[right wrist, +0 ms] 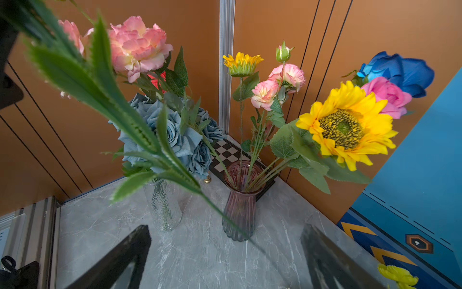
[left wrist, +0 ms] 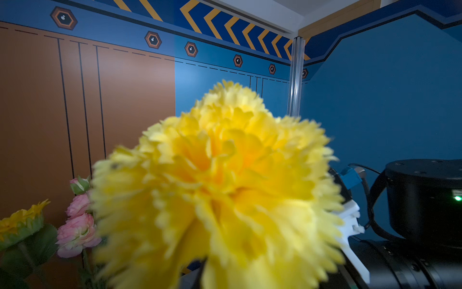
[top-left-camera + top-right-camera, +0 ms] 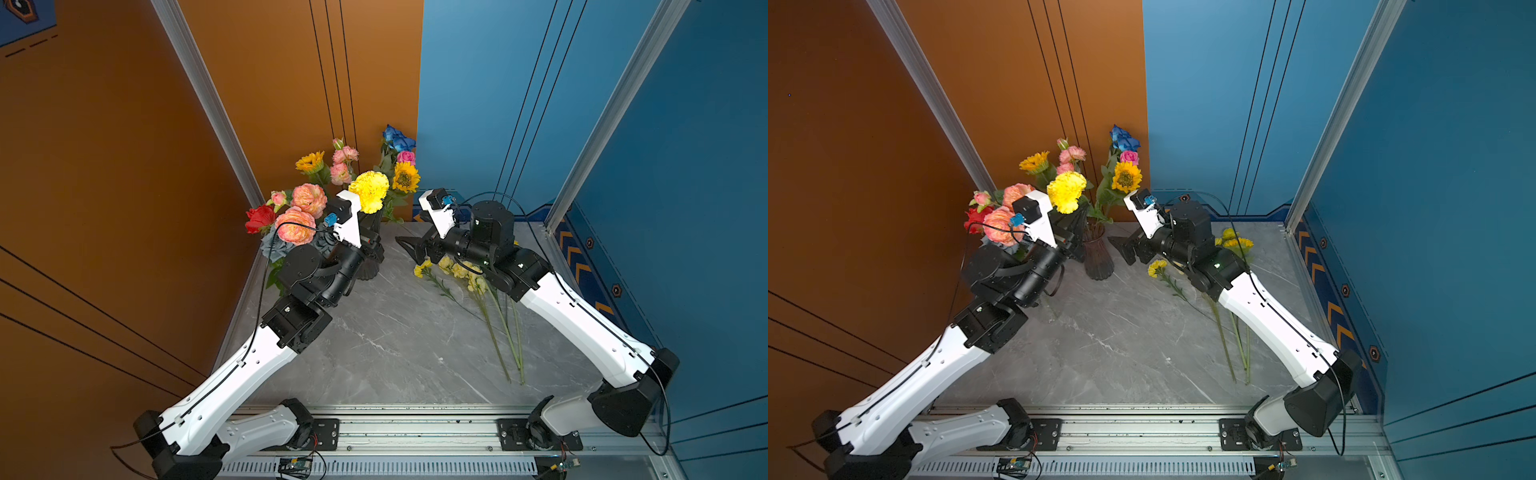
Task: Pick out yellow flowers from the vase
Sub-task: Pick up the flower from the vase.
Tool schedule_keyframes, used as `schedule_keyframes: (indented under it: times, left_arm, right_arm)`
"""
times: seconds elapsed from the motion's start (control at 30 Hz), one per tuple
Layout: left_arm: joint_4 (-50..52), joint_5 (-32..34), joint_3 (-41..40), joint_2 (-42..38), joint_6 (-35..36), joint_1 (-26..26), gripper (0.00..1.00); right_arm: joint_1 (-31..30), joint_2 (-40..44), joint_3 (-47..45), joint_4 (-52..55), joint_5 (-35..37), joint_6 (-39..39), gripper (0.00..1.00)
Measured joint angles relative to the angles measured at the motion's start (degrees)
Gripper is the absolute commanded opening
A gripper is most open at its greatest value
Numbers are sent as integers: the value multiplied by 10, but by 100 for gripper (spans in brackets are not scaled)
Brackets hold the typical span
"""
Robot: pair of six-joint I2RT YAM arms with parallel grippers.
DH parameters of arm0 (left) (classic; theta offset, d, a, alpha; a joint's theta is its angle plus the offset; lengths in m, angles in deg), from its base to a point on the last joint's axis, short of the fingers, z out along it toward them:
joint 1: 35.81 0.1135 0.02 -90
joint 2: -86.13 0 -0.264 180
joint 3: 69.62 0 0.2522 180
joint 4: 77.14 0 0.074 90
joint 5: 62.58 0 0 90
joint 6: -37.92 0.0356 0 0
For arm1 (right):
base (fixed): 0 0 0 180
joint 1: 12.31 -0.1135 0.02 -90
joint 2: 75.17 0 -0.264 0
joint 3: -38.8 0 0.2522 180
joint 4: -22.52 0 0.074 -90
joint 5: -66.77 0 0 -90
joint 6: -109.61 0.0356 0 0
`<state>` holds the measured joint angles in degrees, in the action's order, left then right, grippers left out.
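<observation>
vases [image 1: 165, 210] [image 1: 238, 215] two, upright sunflowers [image 1: 242, 63] [image 1: 346, 125] two, gripped carnation [image 3: 370, 191]

An orange-brown wall [image 3: 270, 83] and a blue wall [image 3: 478, 104] meet behind my grey marbled surface [image 3: 395, 353], framed by aluminium posts [image 3: 202, 83].

The carnation [image 3: 370, 191] is bright yellow, and the sunflower [image 3: 406, 176] is yellow around a dark, green-hearted centre. The peonies [image 3: 308, 199] are peach-pink, one bloom [image 3: 260, 218] red, one rose [image 3: 398, 139] deep blue. The ribbed vase [image 1: 240, 210] is smoky purple, the textured vase [image 1: 165, 207] clear. The tabletop [image 3: 395, 340] is grey marble veined white, the left wall [image 3: 104, 166] is orange-brown with black lines, and the right wall [image 3: 478, 104] is blue.
</observation>
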<state>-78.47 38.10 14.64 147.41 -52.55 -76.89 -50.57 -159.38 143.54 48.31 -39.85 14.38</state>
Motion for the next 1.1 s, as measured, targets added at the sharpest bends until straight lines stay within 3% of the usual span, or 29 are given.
schedule_keyframes:
  times: [0.37,0.67,0.83,0.9,1.07,1.1]
  left_arm:
    - [30,-5,0,-25,-42,-4,0]
    - [39,-5,-10,-31,-61,-7,0]
    - [42,-5,-12,-31,-67,-7,1]
    - [40,-4,-13,-31,-67,-7,13]
    - [42,-4,-24,-30,-67,-7,29]
    - [42,-3,-26,-30,-67,-7,41]
  right_arm:
    - [-7,-37,24,4,-1,-14,70]
    - [-11,-41,24,5,-1,-18,29]
    - [-14,-40,23,4,-7,-22,0]
    - [-17,-40,20,5,-12,-25,0]
    - [-18,-37,5,5,-10,-23,0]
    - [-18,-35,1,5,-9,-22,0]
